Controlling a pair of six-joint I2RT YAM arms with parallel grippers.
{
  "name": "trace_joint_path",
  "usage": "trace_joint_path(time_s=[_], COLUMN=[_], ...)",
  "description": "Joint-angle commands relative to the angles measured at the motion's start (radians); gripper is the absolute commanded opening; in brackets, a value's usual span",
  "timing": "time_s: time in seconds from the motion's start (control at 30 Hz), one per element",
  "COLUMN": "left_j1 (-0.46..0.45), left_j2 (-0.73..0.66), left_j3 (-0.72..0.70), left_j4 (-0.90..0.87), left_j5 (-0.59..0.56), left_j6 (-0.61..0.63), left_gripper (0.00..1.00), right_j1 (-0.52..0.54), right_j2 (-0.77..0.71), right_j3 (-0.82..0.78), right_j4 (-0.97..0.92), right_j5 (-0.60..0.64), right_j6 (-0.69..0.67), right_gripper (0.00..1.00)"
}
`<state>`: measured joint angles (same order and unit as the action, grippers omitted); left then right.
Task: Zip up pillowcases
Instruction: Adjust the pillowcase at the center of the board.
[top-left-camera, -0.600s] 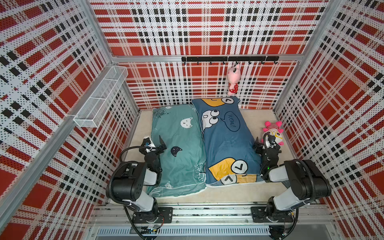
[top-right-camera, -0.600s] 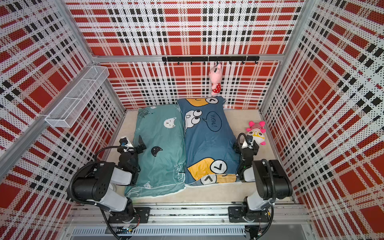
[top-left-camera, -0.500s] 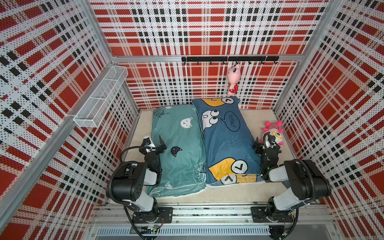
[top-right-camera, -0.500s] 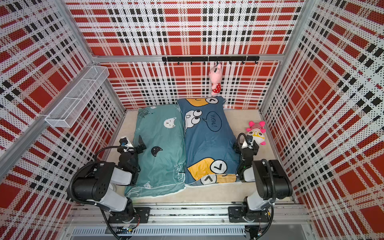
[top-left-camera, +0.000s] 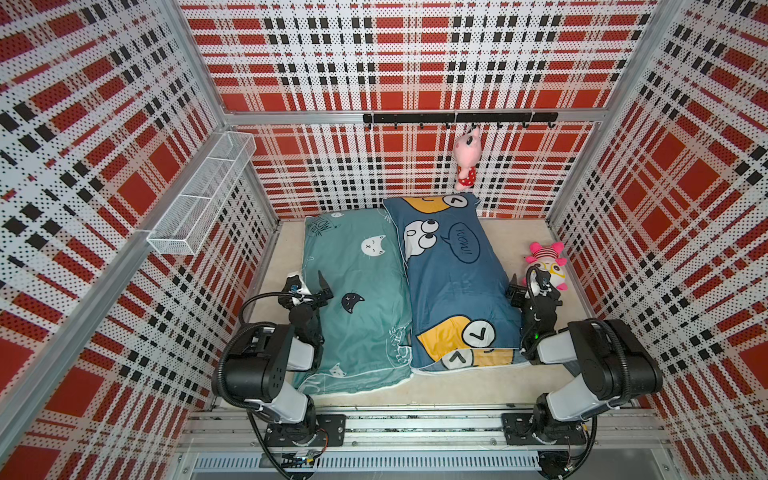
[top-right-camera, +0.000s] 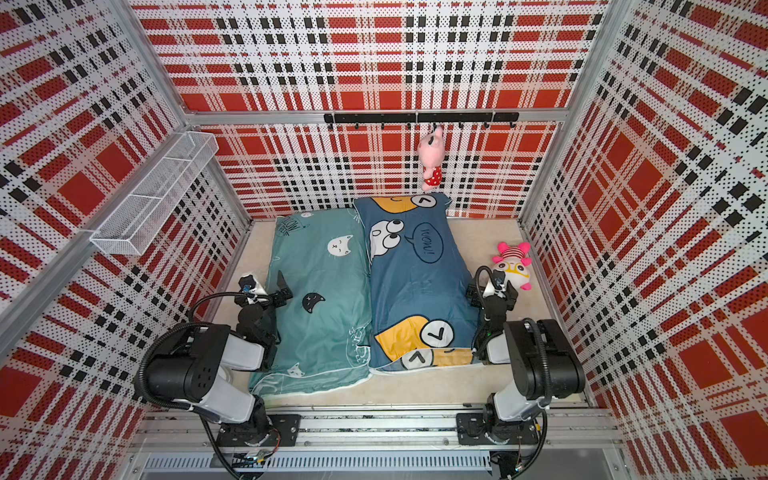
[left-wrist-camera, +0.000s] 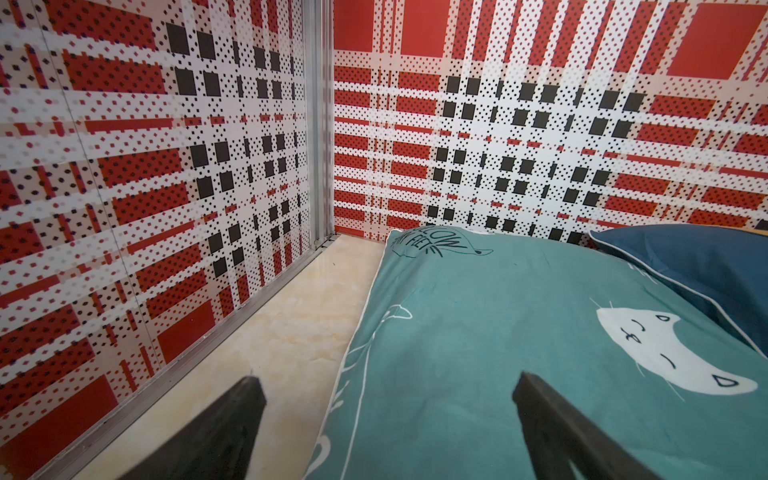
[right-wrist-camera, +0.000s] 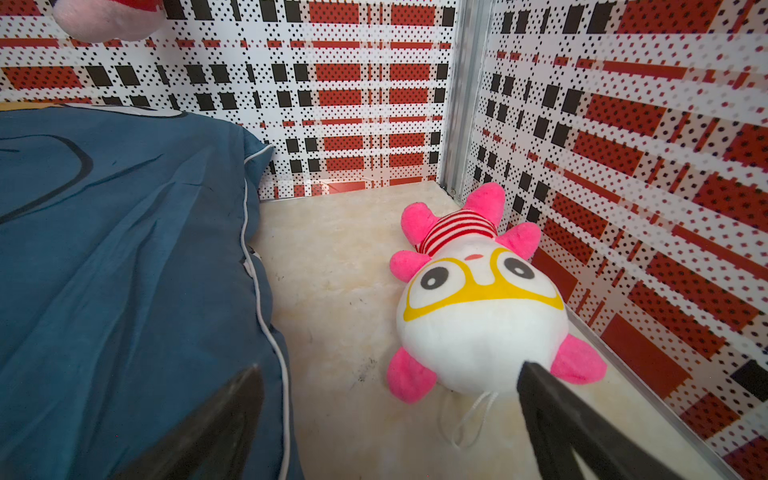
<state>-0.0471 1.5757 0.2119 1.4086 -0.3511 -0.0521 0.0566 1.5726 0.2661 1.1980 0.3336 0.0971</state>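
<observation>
Two pillowcases lie side by side on the beige floor in both top views. The teal one with cat faces (top-left-camera: 357, 299) (top-right-camera: 320, 299) (left-wrist-camera: 498, 353) is on the left. The dark blue one with yellow cartoons (top-left-camera: 453, 282) (top-right-camera: 419, 286) (right-wrist-camera: 124, 270) is on the right. My left gripper (top-left-camera: 309, 286) (left-wrist-camera: 386, 378) hangs open, straddling the teal case's outer edge. My right gripper (top-left-camera: 530, 286) (right-wrist-camera: 390, 368) hangs open over the floor beside the blue case's outer edge. Neither holds anything. No zipper shows plainly.
A pink and white plush toy (top-left-camera: 546, 266) (right-wrist-camera: 478, 299) lies on the floor just ahead of the right gripper, by the right wall. Another pink plush (top-left-camera: 465, 156) hangs from the black hook rail (top-left-camera: 457, 118). A white wire basket (top-left-camera: 203, 195) is on the left wall.
</observation>
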Motion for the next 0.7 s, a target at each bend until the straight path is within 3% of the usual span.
trace_joint_path(time_s=[0.0,0.23,0.37,0.43,0.53,0.67], left_j1=[0.004,0.010,-0.040,-0.082,-0.188,-0.385], left_j2=[0.009,-0.010,-0.314,-0.480,-0.653,-0.769], left_j3=[0.000,-0.010,0.020,0.090,0.196,0.332], left_j4=[0.005,0.021,-0.271,-0.526,-0.828,-1.206], left_j5=[0.005,-0.008,-0.167,-0.203,-0.220,-0.156], left_j6=[0.009,0.005,-0.010,-0.060,-0.173,-0.371], left_gripper=[0.98,1.00,0.98,0.98,0.98,0.95], right_j1=[0.005,0.000,-0.001,0.003,0.026,0.036], right_j2=[0.001,-0.009,-0.225,-0.283,-0.356,-0.442], right_j3=[0.011,0.014,0.162,0.235,0.277,0.388], right_j4=[-0.009,-0.007,-0.454,-0.654,-0.834,-1.205], right_j5=[-0.017,-0.040,-0.062,-0.103,-0.079,-0.164], right_j6=[-0.004,-0.011,0.003,0.043,0.067,0.137], right_gripper=[1.00,1.00,1.00,1.00,1.00,1.00])
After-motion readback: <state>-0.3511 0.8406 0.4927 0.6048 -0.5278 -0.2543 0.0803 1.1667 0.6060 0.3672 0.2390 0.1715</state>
